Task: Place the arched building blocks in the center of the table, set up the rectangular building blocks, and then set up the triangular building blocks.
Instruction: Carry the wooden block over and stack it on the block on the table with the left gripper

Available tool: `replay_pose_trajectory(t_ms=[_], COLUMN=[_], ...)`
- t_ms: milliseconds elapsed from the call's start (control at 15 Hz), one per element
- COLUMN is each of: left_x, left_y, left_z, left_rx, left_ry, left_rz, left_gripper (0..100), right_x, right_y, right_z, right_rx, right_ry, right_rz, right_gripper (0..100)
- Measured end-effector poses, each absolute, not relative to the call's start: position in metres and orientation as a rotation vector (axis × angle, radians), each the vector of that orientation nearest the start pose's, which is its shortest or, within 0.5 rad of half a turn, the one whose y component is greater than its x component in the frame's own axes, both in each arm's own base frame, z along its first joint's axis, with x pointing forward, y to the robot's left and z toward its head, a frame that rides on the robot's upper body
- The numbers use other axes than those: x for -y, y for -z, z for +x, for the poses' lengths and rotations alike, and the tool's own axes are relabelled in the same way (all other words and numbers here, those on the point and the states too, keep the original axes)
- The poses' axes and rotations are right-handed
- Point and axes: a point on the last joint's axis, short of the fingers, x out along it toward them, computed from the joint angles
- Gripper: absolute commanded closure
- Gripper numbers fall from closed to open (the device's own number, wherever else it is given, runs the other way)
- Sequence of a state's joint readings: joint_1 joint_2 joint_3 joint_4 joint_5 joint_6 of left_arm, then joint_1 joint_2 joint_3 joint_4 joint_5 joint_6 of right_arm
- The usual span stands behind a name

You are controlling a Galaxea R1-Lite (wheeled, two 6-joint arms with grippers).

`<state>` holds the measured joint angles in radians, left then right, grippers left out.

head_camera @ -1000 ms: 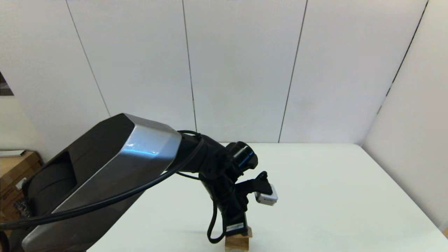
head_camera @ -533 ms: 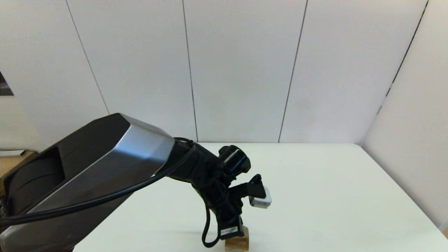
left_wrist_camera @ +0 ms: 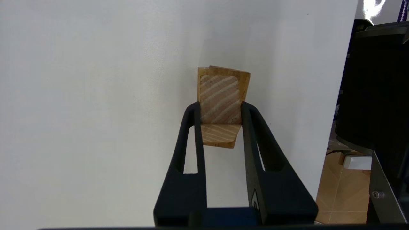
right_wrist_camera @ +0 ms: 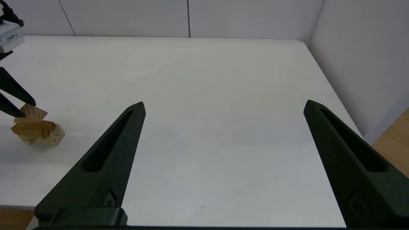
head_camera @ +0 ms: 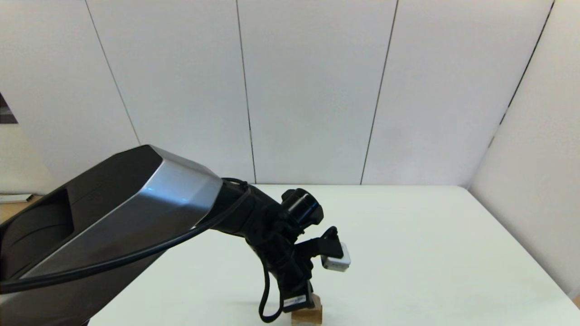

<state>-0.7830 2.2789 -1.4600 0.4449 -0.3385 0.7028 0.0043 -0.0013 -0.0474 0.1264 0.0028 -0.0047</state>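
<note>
The three wooden blocks stand stacked near the front edge of the table [head_camera: 430, 249]. In the right wrist view the pale arched block [right_wrist_camera: 55, 135] is lowest, the darker rectangular slab [right_wrist_camera: 30, 127] lies on it, and the small triangular block [right_wrist_camera: 32, 112] sits on top. My left gripper [left_wrist_camera: 220, 107] comes down from above, its fingers [left_wrist_camera: 195, 127] pressed on both sides of the grained triangular block [left_wrist_camera: 219, 95]. An edge of the rectangular slab [left_wrist_camera: 245, 80] shows under it; the arched block is hidden there. In the head view the left gripper [head_camera: 301, 304] covers most of the stack [head_camera: 311, 315]. My right gripper [right_wrist_camera: 223, 107] hangs open, well right of the stack.
The left arm's big silver and black forearm [head_camera: 136, 217] fills the lower left of the head view. White wall panels [head_camera: 317, 90] stand behind the table and along its right side. Beyond the right corner of the table [right_wrist_camera: 207, 80] is wooden floor [right_wrist_camera: 393, 140].
The left arm has sunk lower and drifted slightly left over the stack. The lower blocks stay where they were.
</note>
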Motion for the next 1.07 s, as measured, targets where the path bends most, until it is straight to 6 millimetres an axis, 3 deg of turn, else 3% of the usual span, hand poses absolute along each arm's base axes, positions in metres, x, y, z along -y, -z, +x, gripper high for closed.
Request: replay_pose_trajectory(t_ms=[1067], left_x=[0.2882], left_y=[-0.0473], left_z=[0.2736], left_rx=[-0.931], left_ry=[1.416], left_rz=[0.851], left_gripper=[100], right_x=[0.0001], right_y=[-0.0756], right_z=[-0.0270], right_rx=[-0.078], right_ry=[-0.007], right_rz=[-0.004], right_gripper=[0])
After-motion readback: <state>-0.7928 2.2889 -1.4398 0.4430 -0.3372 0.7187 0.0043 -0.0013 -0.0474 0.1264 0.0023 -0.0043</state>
